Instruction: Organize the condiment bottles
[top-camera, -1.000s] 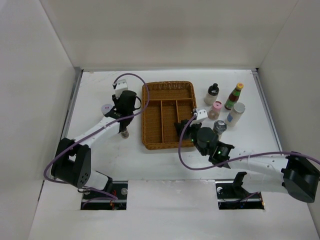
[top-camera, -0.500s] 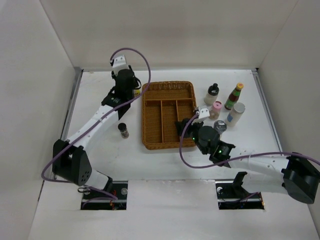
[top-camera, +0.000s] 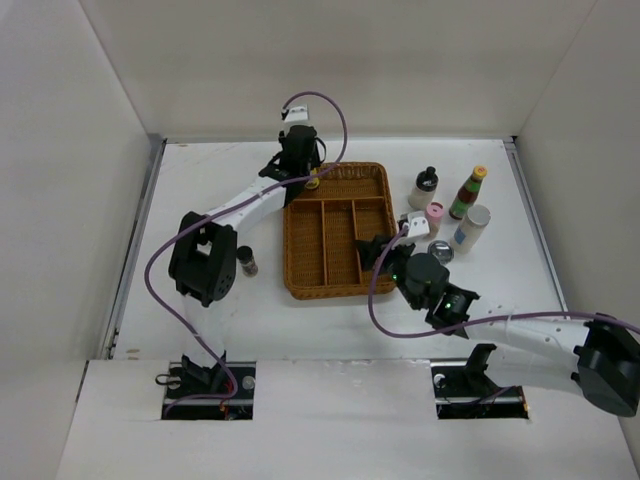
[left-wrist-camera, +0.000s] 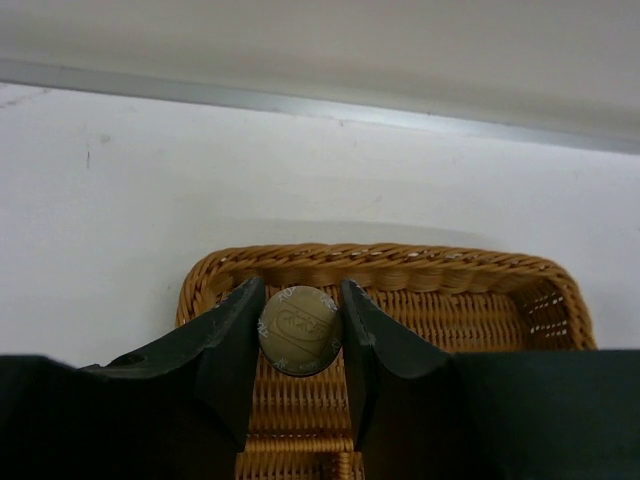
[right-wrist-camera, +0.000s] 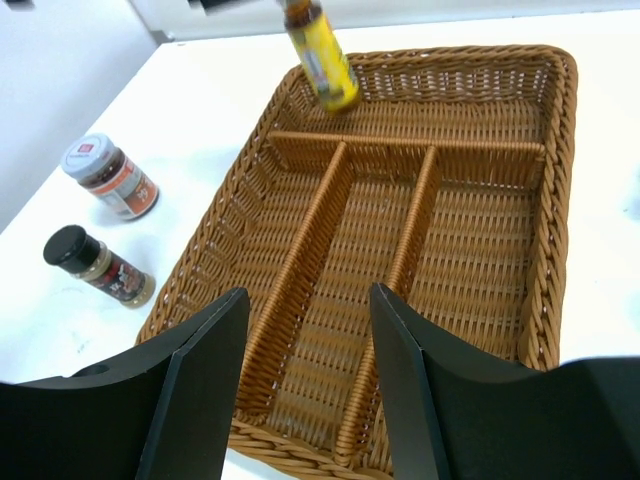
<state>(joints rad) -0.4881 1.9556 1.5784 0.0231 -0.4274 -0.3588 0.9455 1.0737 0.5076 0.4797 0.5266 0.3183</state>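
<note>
Placement step: left claw (left-wrist-camera: 300, 300) clamped on yellow bottle (right-wrist-camera: 322, 60), hanging over tray (right-wrist-camera: 558, 200) far compartment, 11 o'clock corner. Lower upright, well inside rim, before release. Right claw (right-wrist-camera: 308, 295) part-open, empty.

No text is fully legible in any view.

- Cap (left-wrist-camera: 300, 330) of the yellow bottle (right-wrist-camera: 322, 58), far left: embossed oval emblem with lettering, too blurred to read. The body label carries dark print, illegible.
- White-lidded jar (right-wrist-camera: 110, 176), left side: small red mark on the lid, characters unreadable.
- Black-capped bottle (right-wrist-camera: 98, 265), just near of that jar: dark label with red, print too small.
- Green-label sauce bottle (top-camera: 467, 192) and white blue-label bottle (top-camera: 470, 228), far right: label colours only.
</note>
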